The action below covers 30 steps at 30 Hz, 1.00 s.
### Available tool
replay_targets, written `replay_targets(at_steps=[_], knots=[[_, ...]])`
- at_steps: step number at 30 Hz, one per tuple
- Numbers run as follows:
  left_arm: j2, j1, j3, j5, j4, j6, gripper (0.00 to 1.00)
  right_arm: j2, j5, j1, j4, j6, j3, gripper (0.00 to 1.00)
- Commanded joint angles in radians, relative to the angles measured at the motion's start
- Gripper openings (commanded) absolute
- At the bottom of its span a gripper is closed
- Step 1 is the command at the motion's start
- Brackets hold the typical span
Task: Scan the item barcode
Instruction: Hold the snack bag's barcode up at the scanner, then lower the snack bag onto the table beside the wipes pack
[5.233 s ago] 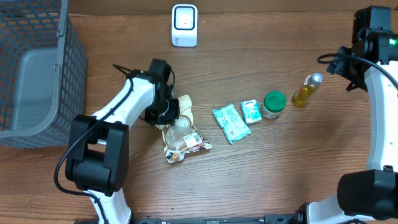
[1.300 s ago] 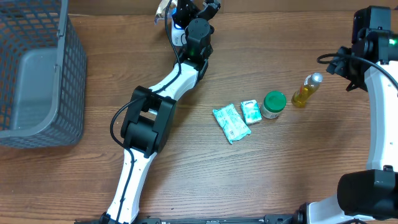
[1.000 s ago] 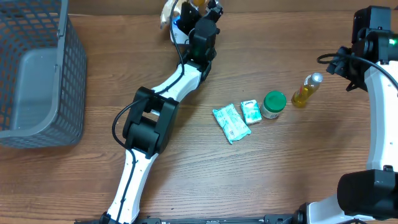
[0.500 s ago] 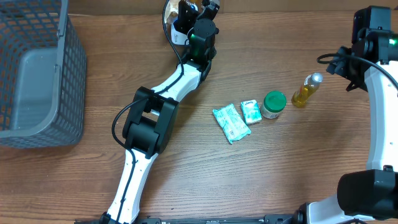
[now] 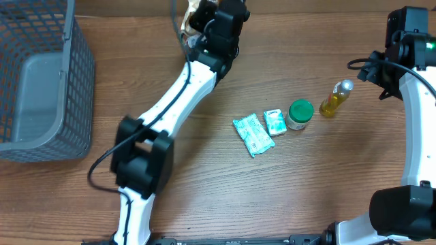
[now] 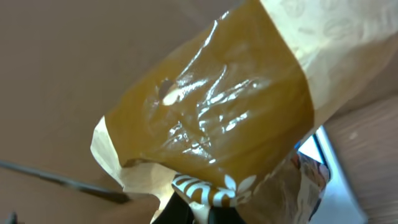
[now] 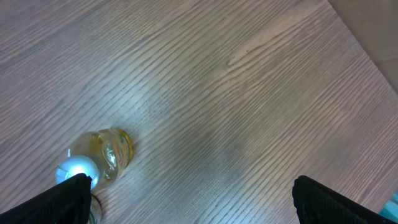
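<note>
Left gripper point(image 5: 208, 15) is clamped shut on the crinkly tan-and-amber plastic snack bag point(image 6: 211, 118), arm stretched out to the far edge of the brown wooden table point(image 5: 306, 197). The bag is held off the surface and fills the left wrist view. Right gripper point(image 7: 199, 202) hangs with its fingers spread wide and holding nothing, above bare wood just beside the small yellow bottle with a silver cap point(image 5: 335, 99). Mid-table sit 2 teal foil packets point(image 5: 252, 135) and a green-lidded jar point(image 5: 299, 113), with a grey wire-mesh basket point(image 5: 75, 82) at far left.
</note>
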Motion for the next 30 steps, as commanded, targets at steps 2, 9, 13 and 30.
replay_targets(at_steps=[2, 9, 13, 30], knots=[[-0.082, 0.04, 0.01, 0.055, -0.016, -0.274, 0.04, -0.002, 0.002, 0.001, 0.005, 0.008, 0.008, 1.0], [-0.053, 0.083, 0.009, 0.183, -0.053, -0.394, 0.04, -0.002, 0.002, 0.001, 0.005, 0.008, 0.008, 1.0], [0.003, 0.111, 0.009, 0.211, -0.08, -0.518, 0.04, -0.002, 0.002, 0.001, 0.005, 0.008, 0.008, 1.0], [0.092, 0.124, 0.01, 0.253, -0.19, -0.646, 0.04, -0.002, 0.002, 0.001, 0.005, 0.008, 0.008, 1.0]])
